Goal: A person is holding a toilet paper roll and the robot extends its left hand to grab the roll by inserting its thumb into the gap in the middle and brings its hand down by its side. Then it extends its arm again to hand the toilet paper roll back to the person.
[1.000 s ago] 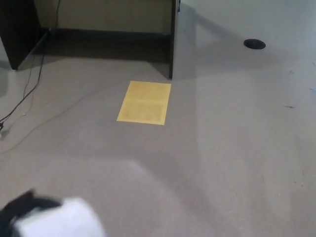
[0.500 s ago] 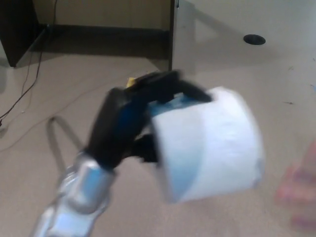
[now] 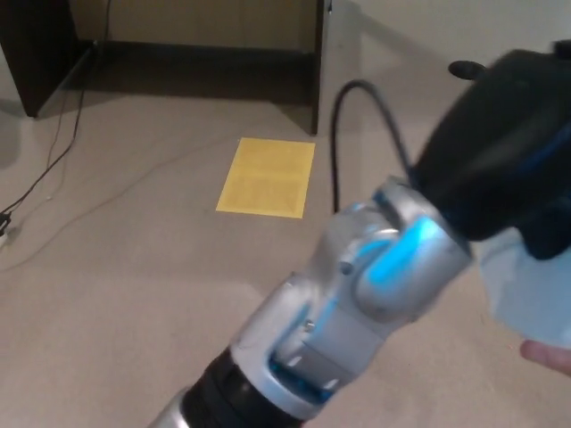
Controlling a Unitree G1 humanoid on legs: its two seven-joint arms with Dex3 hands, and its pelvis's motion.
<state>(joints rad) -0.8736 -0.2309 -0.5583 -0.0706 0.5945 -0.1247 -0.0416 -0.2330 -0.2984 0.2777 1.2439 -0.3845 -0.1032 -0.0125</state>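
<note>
Left arm extended across frame, toilet paper roll held out at right edge.

The left hand (image 3: 504,147) is seen at upper right, black and blurred, closed around the toilet paper roll (image 3: 533,290), which is largely hidden beneath it; only a pale white portion shows at the right edge, held in the air well above the floor (image 3: 116,267). A person's fingertips (image 3: 546,357) are visible just below the roll, at the lower right corner; contact cannot be determined. The silver forearm (image 3: 348,303) runs diagonally from bottom centre, with a black cable (image 3: 357,107) looping above the wrist. A yellow sheet (image 3: 266,176) lies flat on the floor, near a dark furniture panel (image 3: 314,67). The right hand is not in view.
</note>
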